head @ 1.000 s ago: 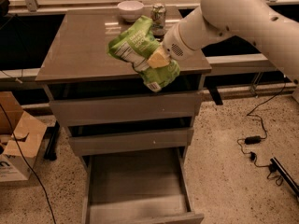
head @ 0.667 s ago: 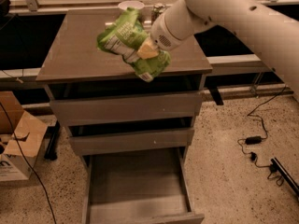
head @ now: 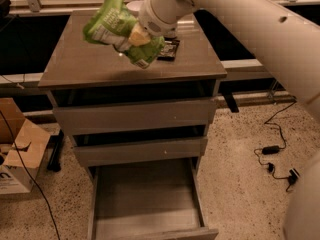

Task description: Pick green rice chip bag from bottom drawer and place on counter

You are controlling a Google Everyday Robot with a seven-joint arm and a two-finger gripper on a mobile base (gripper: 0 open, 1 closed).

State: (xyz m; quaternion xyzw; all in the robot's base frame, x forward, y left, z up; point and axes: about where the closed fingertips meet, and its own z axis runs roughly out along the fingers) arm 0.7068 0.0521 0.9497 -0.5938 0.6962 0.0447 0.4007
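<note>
The green rice chip bag (head: 111,25), lime-green with white label patches, hangs in the air above the middle of the counter (head: 85,64). My gripper (head: 134,37) is shut on the bag's middle and holds it crumpled a little above the glossy top. The white arm reaches in from the upper right. The bottom drawer (head: 145,204) stands pulled open below, its grey interior bare.
A small dark wrapper (head: 169,49) lies on the counter just right of the bag. A white bowl (head: 134,6) sits at the counter's back, partly hidden by the arm. A cardboard box (head: 17,154) stands on the floor at left. Cables and a power brick (head: 271,150) lie at right.
My gripper has carried the bag up and to the left, from over the counter's front right edge to above its middle.
</note>
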